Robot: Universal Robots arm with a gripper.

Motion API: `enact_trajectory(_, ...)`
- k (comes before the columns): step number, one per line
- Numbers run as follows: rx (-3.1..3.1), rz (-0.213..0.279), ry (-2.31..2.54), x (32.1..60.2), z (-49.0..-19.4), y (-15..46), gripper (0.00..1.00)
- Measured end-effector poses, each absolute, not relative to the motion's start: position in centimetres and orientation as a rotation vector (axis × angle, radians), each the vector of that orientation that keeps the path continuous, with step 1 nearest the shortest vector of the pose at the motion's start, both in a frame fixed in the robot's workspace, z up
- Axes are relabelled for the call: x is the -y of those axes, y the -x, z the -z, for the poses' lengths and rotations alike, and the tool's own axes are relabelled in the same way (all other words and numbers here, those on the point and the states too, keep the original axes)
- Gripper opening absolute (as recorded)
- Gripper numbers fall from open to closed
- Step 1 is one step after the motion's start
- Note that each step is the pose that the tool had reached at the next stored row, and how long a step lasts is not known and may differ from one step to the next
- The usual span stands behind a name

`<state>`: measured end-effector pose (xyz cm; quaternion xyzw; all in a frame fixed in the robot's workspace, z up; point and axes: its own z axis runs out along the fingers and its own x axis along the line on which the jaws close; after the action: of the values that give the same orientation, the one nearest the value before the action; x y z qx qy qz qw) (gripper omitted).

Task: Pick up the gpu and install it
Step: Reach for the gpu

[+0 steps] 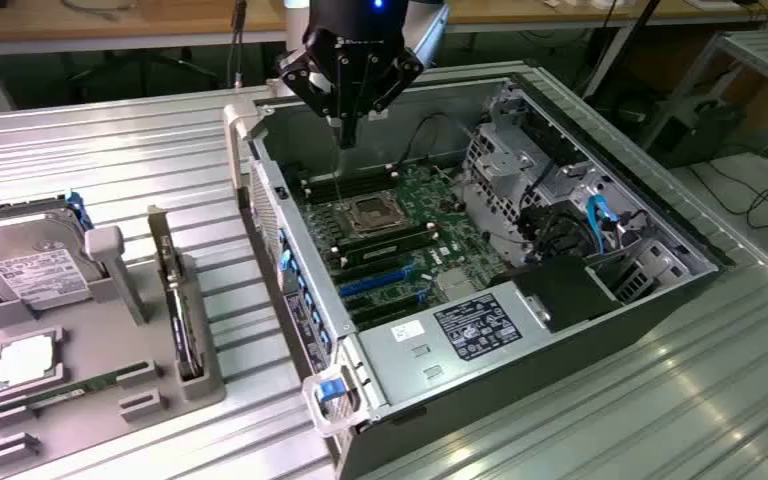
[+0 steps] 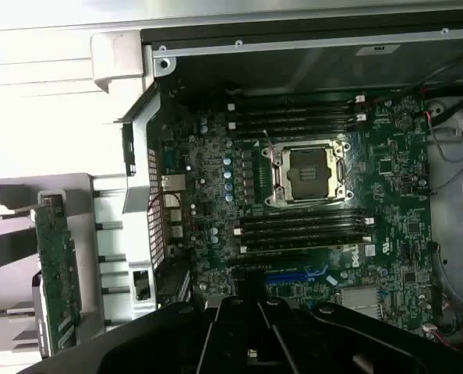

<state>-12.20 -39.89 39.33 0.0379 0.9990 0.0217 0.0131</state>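
Observation:
The gpu (image 1: 171,290) is a thin dark card standing on edge in a slot of the grey holder (image 1: 131,375), at the exterior view's left, beside the open computer case (image 1: 491,340). In the wrist view the gpu (image 2: 56,273) shows a green board face next to the case wall. My gripper (image 1: 347,138) hangs above the far part of the case, over the motherboard (image 1: 411,240) near the CPU socket (image 1: 368,212). Its fingers are shut together with nothing between them. In the wrist view the gripper (image 2: 247,302) points down over the memory slots (image 2: 294,276).
The holder also carries a silver hard drive (image 1: 31,265), a square chip (image 1: 24,360) and a green memory stick (image 1: 71,392). A drive cage and cables (image 1: 558,200) line the case's side at the exterior view's right. The ribbed metal table (image 1: 117,150) surrounds everything.

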Motion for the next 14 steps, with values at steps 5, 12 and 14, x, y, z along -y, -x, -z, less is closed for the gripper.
enact_trajectory(5,-3.112,-0.068,-0.118,39.9,-39.3,12.8,0.11)
enact_trajectory(12,-3.112,-0.068,-0.118,39.9,-39.3,15.0,0.11)
enact_trajectory(14,-3.112,-0.068,-0.118,40.0,-39.3,16.5,0.11)
